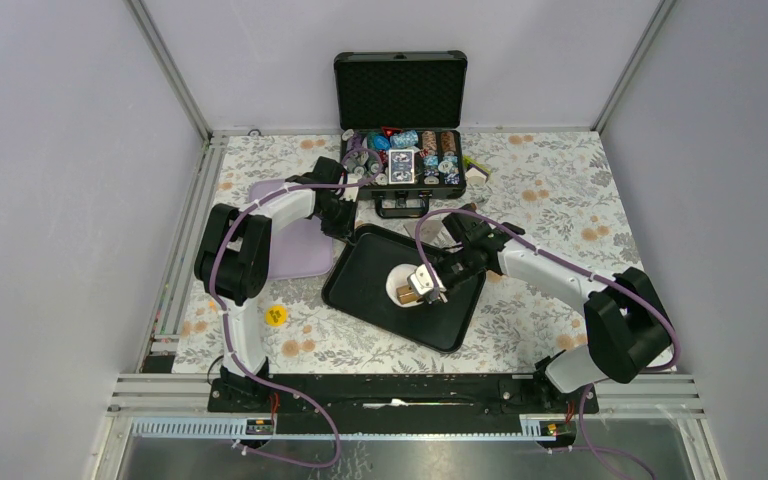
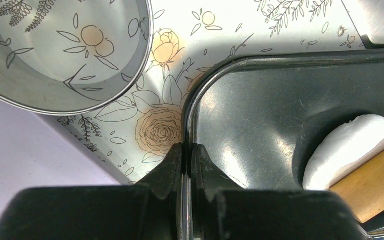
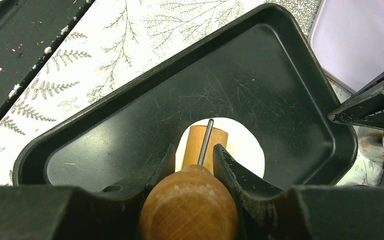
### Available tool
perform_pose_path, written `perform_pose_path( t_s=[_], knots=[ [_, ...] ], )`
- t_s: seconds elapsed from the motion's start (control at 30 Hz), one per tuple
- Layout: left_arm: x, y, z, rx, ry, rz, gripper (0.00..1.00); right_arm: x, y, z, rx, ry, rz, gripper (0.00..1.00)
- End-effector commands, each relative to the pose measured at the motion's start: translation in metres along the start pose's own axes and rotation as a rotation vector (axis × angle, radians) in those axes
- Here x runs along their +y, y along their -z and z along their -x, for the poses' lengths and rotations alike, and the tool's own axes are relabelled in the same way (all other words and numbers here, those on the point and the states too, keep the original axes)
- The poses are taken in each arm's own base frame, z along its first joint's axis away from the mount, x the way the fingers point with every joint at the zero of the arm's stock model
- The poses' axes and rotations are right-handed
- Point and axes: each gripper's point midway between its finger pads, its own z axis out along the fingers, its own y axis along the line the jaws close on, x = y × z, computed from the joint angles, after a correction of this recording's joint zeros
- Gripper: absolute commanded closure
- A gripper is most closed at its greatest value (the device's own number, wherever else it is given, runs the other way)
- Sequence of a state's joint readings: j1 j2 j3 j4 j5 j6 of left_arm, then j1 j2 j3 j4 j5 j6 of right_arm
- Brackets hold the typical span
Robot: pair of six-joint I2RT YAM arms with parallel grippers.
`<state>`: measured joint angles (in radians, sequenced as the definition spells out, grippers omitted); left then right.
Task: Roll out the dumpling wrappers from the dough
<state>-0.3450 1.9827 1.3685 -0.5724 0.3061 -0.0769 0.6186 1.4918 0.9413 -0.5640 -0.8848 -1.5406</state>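
R gripper (image 3: 195, 150) clamped on rolling pin (image 3: 190, 210) over dough (image 3: 245, 145), L gripper (image 2: 186, 148) pinched on tray (image 2: 280, 100) rim

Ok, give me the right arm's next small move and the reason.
Probably roll the wooden roller forward across the dough, pressing down. The right end effector grips its handle, the barrel already rests on the dough, and the dough looks like a thick, rounded pat, not a thin sheet. The left end effector is clamped on the black tray rim, so the tray should hold.

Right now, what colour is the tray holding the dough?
Black tray, glossy and scuffed; the right wrist view shows it best.
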Motion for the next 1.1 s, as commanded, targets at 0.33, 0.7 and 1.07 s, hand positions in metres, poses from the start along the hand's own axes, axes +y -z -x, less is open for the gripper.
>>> perform_pose_path(
  t_s=[0.33, 0.7, 1.07],
  knots=[
    [0.007, -0.022, -0.05, 0.176, 0.027, 0.038, 1.0, 0.116, 0.007, -0.022, 0.13, -0.468, 0.303, 1.0],
    [0.007, -0.021, -0.05, 0.175, 0.027, 0.038, 1.0, 0.106, 0.008, -0.013, 0.101, -0.443, 0.269, 1.0],
    [0.007, -0.021, -0.049, 0.171, 0.025, 0.036, 1.0, 0.037, 0.017, 0.02, 0.009, -0.484, -0.002, 1.0]
  ],
)
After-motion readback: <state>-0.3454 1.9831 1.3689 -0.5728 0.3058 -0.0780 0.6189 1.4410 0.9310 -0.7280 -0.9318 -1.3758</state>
